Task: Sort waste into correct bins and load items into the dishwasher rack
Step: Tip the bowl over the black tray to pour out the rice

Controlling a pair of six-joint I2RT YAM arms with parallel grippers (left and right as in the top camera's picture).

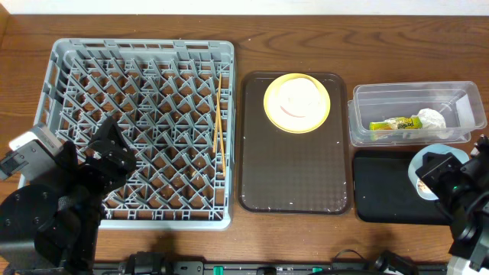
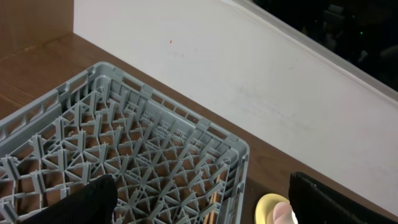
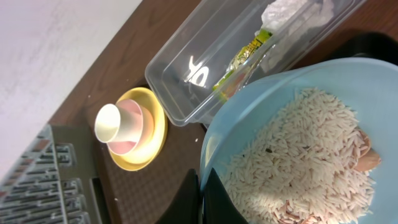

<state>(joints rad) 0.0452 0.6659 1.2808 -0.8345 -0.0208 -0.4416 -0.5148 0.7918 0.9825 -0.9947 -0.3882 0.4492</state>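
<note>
Right gripper (image 3: 202, 199) clamped on rim of light-blue bowl (image 3: 249, 124), rice (image 3: 311, 168) inside. Bowl up over far corner of black tray (image 1: 382, 198). Clear tub (image 1: 367, 107) just beyond, holding snack wrapper (image 1: 395, 124) and napkin (image 1: 430, 118). Left gripper (image 1: 107, 149) wide apart, nothing in it, over grey rack (image 1: 76, 53). Chopsticks (image 1: 219, 114) lying in rack. Yellow plate (image 1: 269, 103) on brown tray (image 1: 294, 183).

Matte black throughout, fingers (image 2: 87, 202) included, the left arm (image 1: 46, 221) at lower left carries a light grey box (image 1: 30, 147).
</note>
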